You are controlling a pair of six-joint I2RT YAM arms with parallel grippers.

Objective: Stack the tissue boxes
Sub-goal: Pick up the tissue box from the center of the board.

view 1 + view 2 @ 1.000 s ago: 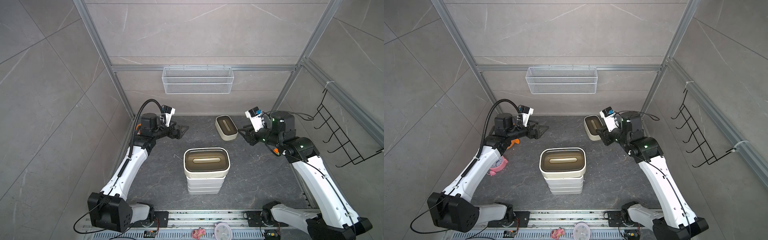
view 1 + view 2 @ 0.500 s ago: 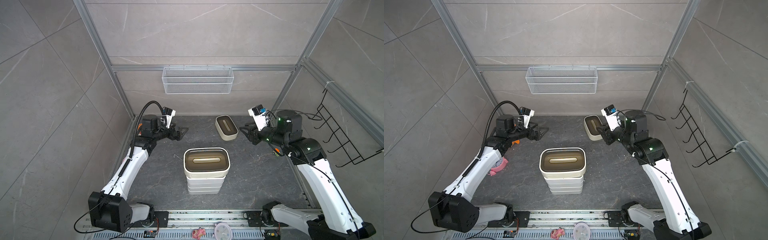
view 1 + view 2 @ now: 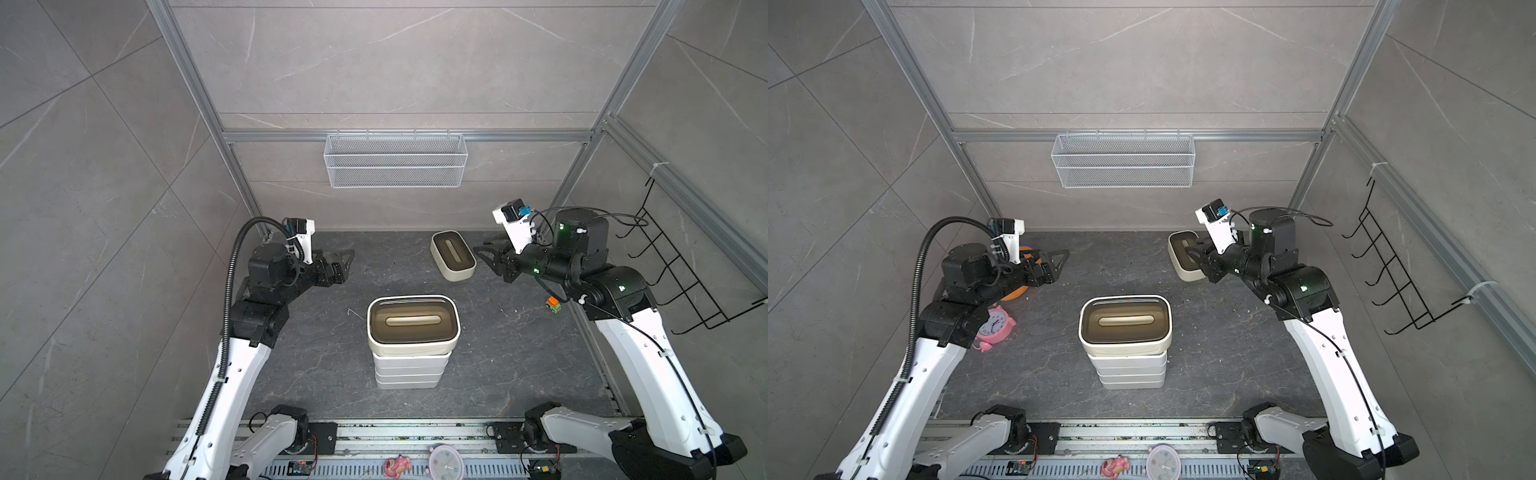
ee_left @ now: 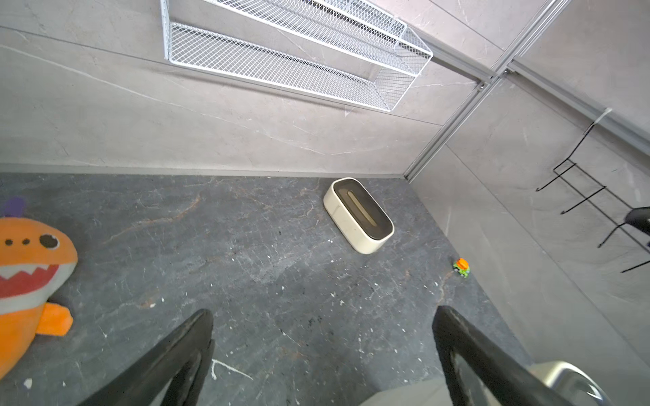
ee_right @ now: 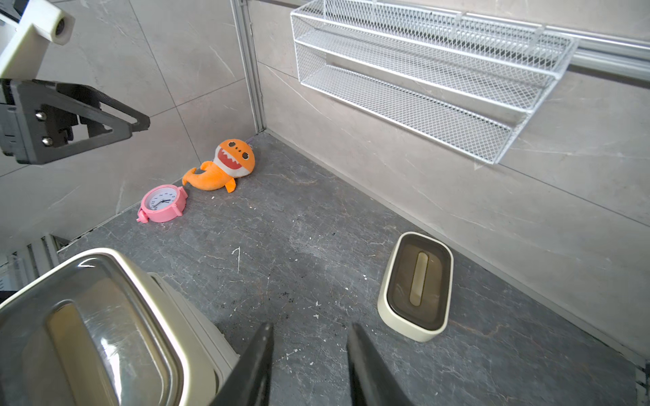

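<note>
The stack [image 3: 409, 374] of tissue boxes stands in the middle of the floor [image 3: 316, 332]. It is made of white boxes [image 3: 1129, 370] below and a top box [image 3: 413, 324] on them, rounded cream with a dark-brown slotted lid, sitting level and overhanging them slightly all round. A lone box [image 3: 453, 259] of the same cream-and-brown kind lies on the floor near the back wall, toward the right arm's side, well apart from the stack. It is upright with its slot facing up (its long side runs askew to the wall). The left gripper [image 3: 347, 266] hangs above the floor on the far left side, its jaws spread wide with nothing between them. In the left wrist view floor and an edge of the stack show between the fingers [image 4: 197, 337]. The right gripper [image 3: 484, 255] hovers high above the floor, well short of the lone box. The right wrist view shows its fingers [image 5: 260, 348] a narrow gap apart, empty, with the box [image 5: 416, 284] ahead and off to one side of them. A white mesh basket [image 3: 395, 166] hangs on the back wall and a black wire rack [image 3: 681, 282] on the right wall. A small toy car [image 3: 552, 305] sits on the floor by the right arm. A pink clock [image 3: 994, 326] and an orange plush [image 5: 221, 168] lie by the left arm.
</note>
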